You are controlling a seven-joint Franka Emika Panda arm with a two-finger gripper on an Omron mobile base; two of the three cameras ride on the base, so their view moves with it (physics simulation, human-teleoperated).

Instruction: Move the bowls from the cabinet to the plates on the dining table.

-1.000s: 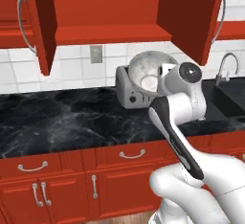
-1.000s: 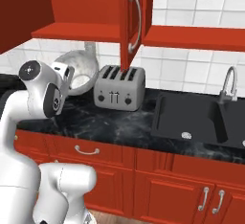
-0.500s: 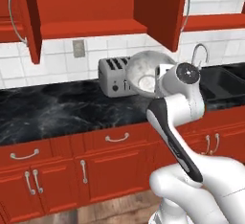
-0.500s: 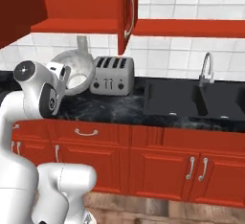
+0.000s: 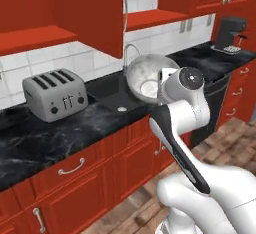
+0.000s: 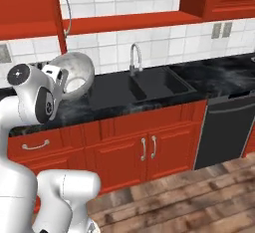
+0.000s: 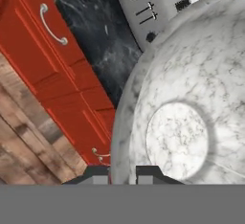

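Mottled white-grey bowl (image 5: 146, 77) is carried tipped on edge, clear above the counter's edge near the sink (image 5: 112, 89), its rim pinched between the jaws of the gripper (image 7: 123, 174), presumably for transport toward the dining table.

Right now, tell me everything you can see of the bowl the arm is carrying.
The bowl is round and deep, mottled white-grey like speckled stone, with a flat paler circle at its bottom. It is tipped on its side, its open mouth facing the arm, held in the air above the black counter's edge near the sink. The claw is shut on its rim, one fingertip on each side of the wall. It looks empty.
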